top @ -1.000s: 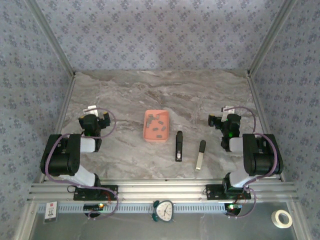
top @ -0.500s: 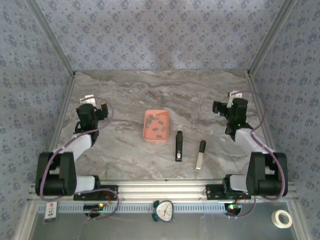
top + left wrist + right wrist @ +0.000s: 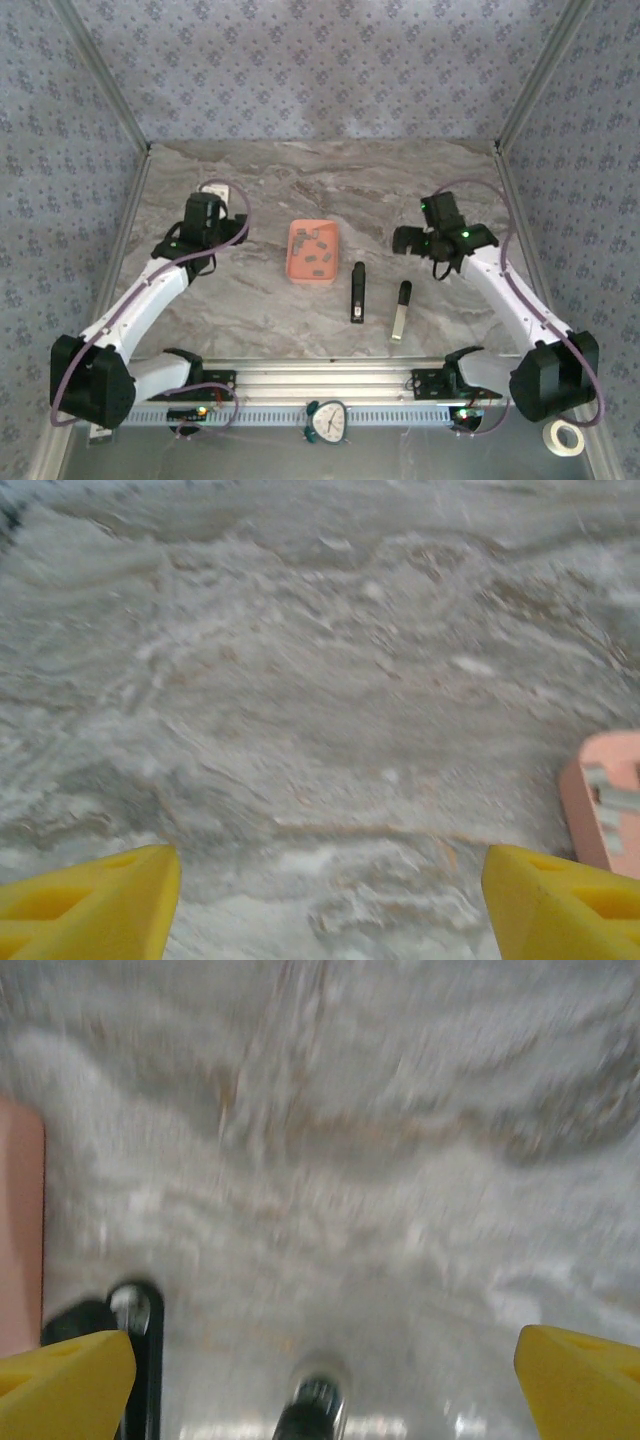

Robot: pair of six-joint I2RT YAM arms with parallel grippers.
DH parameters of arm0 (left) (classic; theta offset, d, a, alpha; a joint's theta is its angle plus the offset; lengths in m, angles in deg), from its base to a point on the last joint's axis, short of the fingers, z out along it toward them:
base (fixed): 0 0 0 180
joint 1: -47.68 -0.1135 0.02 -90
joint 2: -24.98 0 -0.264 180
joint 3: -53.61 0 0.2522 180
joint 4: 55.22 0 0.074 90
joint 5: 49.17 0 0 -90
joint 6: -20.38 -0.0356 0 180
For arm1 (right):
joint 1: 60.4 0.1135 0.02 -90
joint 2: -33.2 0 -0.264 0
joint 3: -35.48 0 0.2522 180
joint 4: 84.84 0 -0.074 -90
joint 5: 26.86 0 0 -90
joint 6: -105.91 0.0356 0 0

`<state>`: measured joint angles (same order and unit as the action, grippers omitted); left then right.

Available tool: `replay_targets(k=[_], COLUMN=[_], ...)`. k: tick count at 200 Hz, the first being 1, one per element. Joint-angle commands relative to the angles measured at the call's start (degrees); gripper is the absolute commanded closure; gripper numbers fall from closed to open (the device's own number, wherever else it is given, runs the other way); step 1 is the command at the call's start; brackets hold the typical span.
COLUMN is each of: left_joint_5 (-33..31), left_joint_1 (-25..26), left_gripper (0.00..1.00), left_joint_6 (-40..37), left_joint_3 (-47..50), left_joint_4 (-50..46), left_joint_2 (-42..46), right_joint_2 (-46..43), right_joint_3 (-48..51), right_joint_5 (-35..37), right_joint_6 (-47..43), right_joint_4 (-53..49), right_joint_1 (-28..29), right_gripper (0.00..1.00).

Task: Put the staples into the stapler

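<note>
The left gripper (image 3: 232,228) hangs over the left part of the grey marble-patterned worktop (image 3: 260,180). In the left wrist view its yellow fingertips (image 3: 90,900) stand wide apart, holding nothing.

Right of it, apart from it, lies a shallow salmon-pink rectangular tray (image 3: 296,262). The staples (image 3: 316,252), several short grey metal strips, lie loose inside this tray.

Just right of the tray and nearer the arm bases, a slim black stapler (image 3: 357,292) lies flat on the worktop. Beside it, not touching, lies a black and pale-metal stapler (image 3: 400,310).

The right gripper (image 3: 404,240) hovers above the worktop beyond these two. In the blurred right wrist view its yellow fingertips (image 3: 580,1380) are spread wide and empty.
</note>
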<state>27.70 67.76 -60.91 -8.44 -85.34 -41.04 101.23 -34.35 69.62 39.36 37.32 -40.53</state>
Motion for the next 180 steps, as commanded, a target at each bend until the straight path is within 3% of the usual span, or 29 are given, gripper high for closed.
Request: replay_targets(k=[1, 33, 180], left_joint_5=[0.34, 1.33, 3.15], left_joint_1=[1.43, 2.55, 3.83], left_gripper=[0.21, 0.21, 0.22], left_joint_6=[4.14, 5.52, 7.11], left_joint_3=[-1.44, -0.93, -1.71], left_joint_4=[-5.62, -4.76, -3.06], left_joint_2=[-0.93, -2.53, -7.43], right_joint_2=[0.99, 2.59, 11.56], right_joint_3=[-0.74, 3.25, 9.40], right_joint_5=[2.85, -2.66, -6.82], right_joint_6=[10.20, 15.88, 19.49], right_joint_4=[-13.73, -10.74, -3.67], right_joint_1=[4.96, 7.45, 7.46], right_gripper=[0.01, 0.17, 0.50])
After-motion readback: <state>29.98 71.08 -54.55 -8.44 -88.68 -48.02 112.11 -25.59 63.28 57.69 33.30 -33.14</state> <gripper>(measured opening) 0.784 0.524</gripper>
